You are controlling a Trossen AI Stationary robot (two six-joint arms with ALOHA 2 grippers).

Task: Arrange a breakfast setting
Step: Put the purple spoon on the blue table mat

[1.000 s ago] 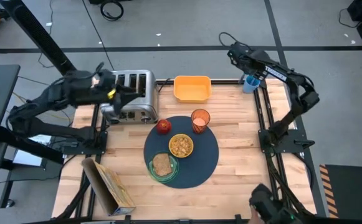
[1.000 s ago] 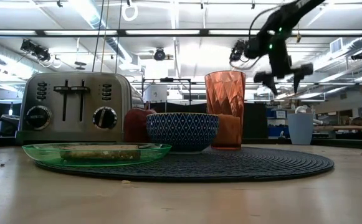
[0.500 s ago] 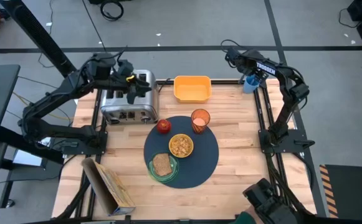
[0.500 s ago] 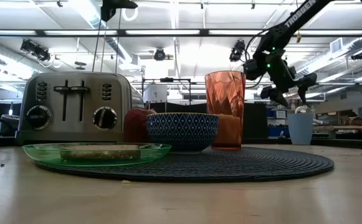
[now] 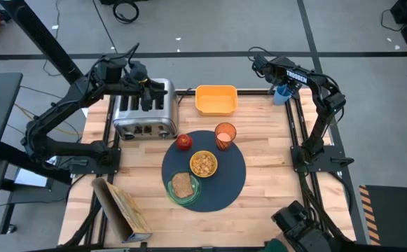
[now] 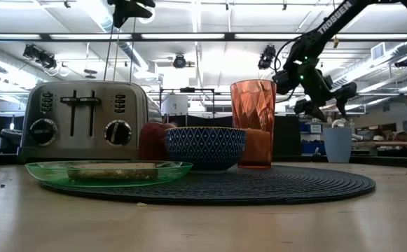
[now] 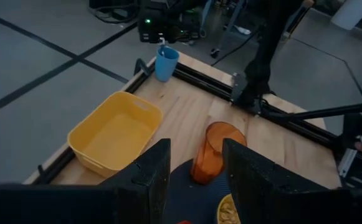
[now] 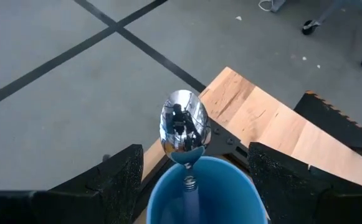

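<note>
The dark blue-grey round mat (image 5: 225, 183) carries the small blue-and-white bowl (image 5: 203, 164), the green plate (image 5: 191, 197) with the toast slice (image 5: 182, 185), the red apple (image 5: 183, 142) and the orange cup (image 5: 225, 134). The spoon (image 8: 184, 127) stands handle-down in a blue cup (image 5: 282, 93) at the table's far right corner, its shiny bowl sticking up. My right gripper (image 8: 193, 155) is open just above that cup, one finger on either side of the spoon, apart from it. My left gripper (image 5: 149, 94) is open and empty, high above the silver toaster (image 5: 146, 112).
The yellow rectangular tub (image 5: 216, 99) sits at the far edge between the toaster and the blue cup. A brown upright box (image 5: 122, 210) stands near the table's near left corner. Bare wood lies right of the mat and along the near edge.
My left gripper has come down a little from above the toaster's left side and gone toward the far edge, now high over the toaster. My right gripper has come down toward the blue cup with the spoon.
</note>
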